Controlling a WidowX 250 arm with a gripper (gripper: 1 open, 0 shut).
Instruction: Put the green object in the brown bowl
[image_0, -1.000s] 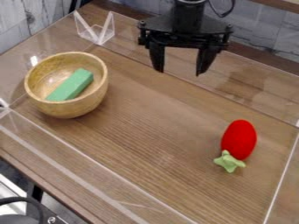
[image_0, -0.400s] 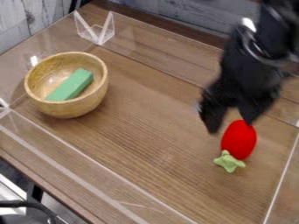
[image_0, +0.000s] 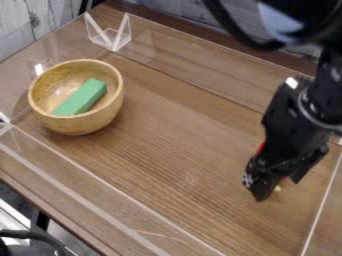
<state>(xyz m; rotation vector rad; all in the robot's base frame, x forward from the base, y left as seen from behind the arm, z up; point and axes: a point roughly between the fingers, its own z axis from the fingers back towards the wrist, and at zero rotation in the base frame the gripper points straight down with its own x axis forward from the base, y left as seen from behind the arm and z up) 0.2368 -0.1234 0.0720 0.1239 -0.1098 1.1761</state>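
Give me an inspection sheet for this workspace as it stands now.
Surface: wooden table with clear plastic walls around its edges.
Job's things: green block lies inside the brown bowl at the left.
Clutter: clear plastic stand at the back left; the red strawberry is barely visible, the arm covers the right side.
Grippers: gripper low over the right of the table, blurred; whether the fingers are open or shut cannot be told.
Cables: black cable at the lower left corner.
Surroundings: grey wall behind the table; dark floor at the lower left.
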